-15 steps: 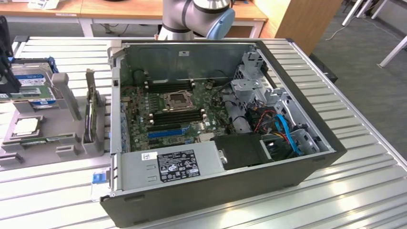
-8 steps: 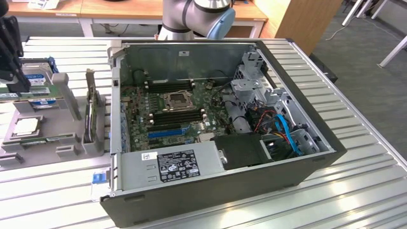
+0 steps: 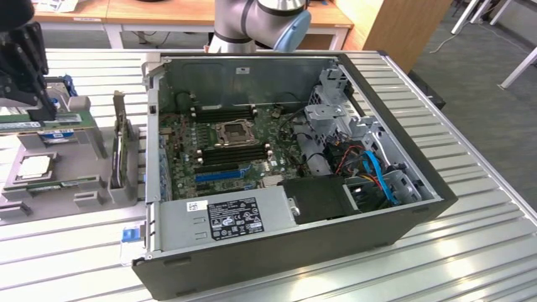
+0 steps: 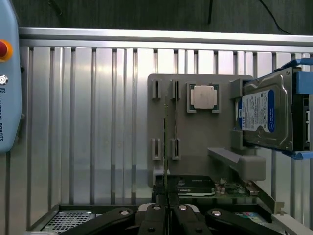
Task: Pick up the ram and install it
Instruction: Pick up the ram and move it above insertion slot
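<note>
You can see the gripper [image 3: 34, 112] at the upper left of the exterior view, well apart from the open computer case [image 3: 419, 214] in the middle of the frame. Its fingers are almost fully together, with only a narrow gap between them, and in this gap they clamp the ram [image 3: 60, 121]. The ram lies level below the black fingers, with its long green side toward the camera, over the gray holder [image 3: 84, 157]. Whether it touches the holder or is lifted free, I cannot tell.

In the wrist view the gripper [image 4: 165, 197] pinches the ram [image 4: 165, 142] by its thin edge, so you see the stick only as a dark narrow line that runs across the gray holder [image 4: 195, 147] between its small brackets.

On the same holder rest the processor chip [image 3: 34, 167] [image 4: 204, 96], a second green stick [image 3: 65, 184] [image 4: 195, 187] and the hard drive [image 4: 266, 110] with a blue-white label.

Inside the case, the motherboard [image 3: 226, 151] lies exposed, with dark long memory slots [image 3: 235, 154] near its centre. The power supply [image 3: 226, 217] sits at the lower edge of the case. Everything stands on the ribbed metal table [image 3: 470, 251].
</note>
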Robot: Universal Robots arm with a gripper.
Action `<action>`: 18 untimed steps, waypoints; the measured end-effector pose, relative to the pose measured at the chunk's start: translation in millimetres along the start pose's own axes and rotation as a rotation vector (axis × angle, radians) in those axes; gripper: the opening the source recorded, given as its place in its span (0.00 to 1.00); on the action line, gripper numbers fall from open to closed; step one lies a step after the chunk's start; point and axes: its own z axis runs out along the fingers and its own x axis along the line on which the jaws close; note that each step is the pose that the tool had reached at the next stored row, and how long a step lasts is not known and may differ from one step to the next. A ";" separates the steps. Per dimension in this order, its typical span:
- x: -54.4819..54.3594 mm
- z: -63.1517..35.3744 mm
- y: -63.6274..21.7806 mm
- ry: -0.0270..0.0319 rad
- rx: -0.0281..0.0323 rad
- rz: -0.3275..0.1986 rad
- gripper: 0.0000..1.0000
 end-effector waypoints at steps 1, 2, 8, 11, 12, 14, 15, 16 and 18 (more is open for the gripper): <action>0.0 0.0 -3.1 -0.0001 0.0001 -0.001 0.12; 0.0 -0.1 -6.1 0.0000 0.0000 -0.002 0.12; -0.3 -0.5 -23.4 0.0001 -0.0002 -0.008 0.12; -0.4 -0.7 -32.2 0.0002 -0.0004 -0.011 0.12; -0.5 -0.8 -35.3 0.0001 -0.0005 -0.012 0.12; -0.6 -1.0 -41.4 0.0003 -0.0005 -0.015 0.12; -0.6 -1.0 -44.6 0.0003 -0.0005 -0.016 0.12; -0.7 -1.1 -47.7 0.0002 -0.0005 -0.017 0.12; -0.7 -1.2 -53.9 0.0002 -0.0006 -0.020 0.12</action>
